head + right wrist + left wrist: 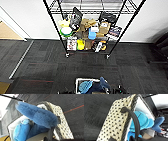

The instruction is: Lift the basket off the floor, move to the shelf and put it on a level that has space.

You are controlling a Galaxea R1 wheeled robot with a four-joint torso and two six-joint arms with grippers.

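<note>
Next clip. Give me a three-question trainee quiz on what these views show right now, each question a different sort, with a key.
1. True or false: the basket already sits on a tier of the shelf.
2. Which colour is the plush toy inside the basket? A) red B) blue C) green
3. Fill in: the shelf stands on dark carpet against a ____ wall.

Key: 1 false, it is low in the head view, apart from the shelf; 2 B; 3 white.

The woven basket [79, 80] with a white lining sits at six o'clock, holding blue plush toys. The black wire shelf [65, 47] stands at twelve o'clock on dark carpet floor [45, 65], its lower tiers crowded.
</note>
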